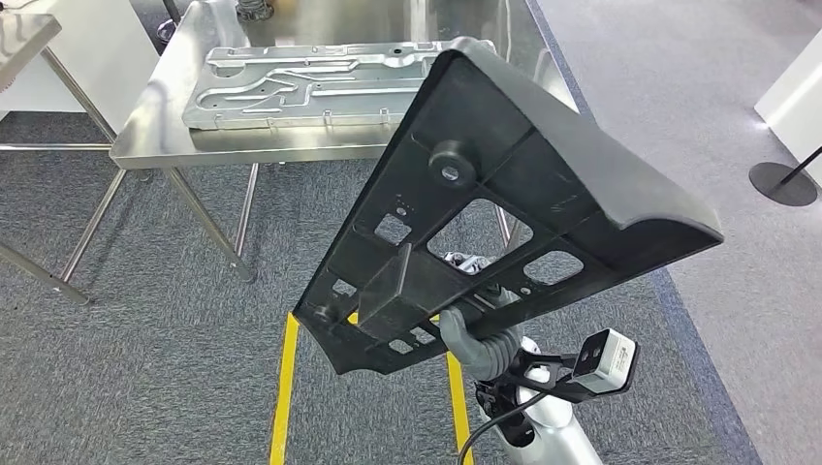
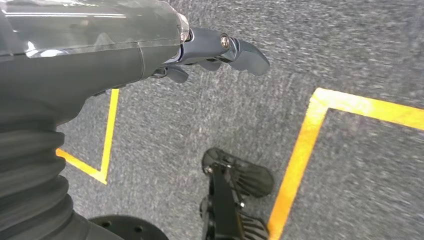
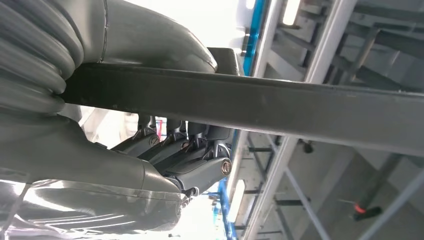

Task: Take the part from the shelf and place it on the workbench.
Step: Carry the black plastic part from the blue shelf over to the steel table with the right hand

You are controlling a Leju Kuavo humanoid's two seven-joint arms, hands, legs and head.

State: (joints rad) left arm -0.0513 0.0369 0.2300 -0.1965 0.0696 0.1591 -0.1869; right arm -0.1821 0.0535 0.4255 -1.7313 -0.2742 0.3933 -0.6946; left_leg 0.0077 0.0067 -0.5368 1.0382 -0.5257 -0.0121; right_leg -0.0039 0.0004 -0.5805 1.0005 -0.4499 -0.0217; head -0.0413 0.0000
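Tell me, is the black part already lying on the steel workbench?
No: in the head view the black part is tilted in the air, held from below by the right hand, short of the workbench.

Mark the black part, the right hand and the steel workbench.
black part (image 1: 543, 165), head view, on its ribbed underside.
right hand (image 1: 480, 344), head view, on the grey thumb under the part.
steel workbench (image 1: 155, 136), head view, on its bare front corner.

Part (image 1: 543, 184): black matt moulded plastic. Workbench (image 1: 155, 126): brushed, shiny steel. Plate (image 1: 310, 87) on it: dull grey cast metal. Floor (image 1: 165, 349): rough grey carpet, glossy yellow tape (image 1: 284, 387).
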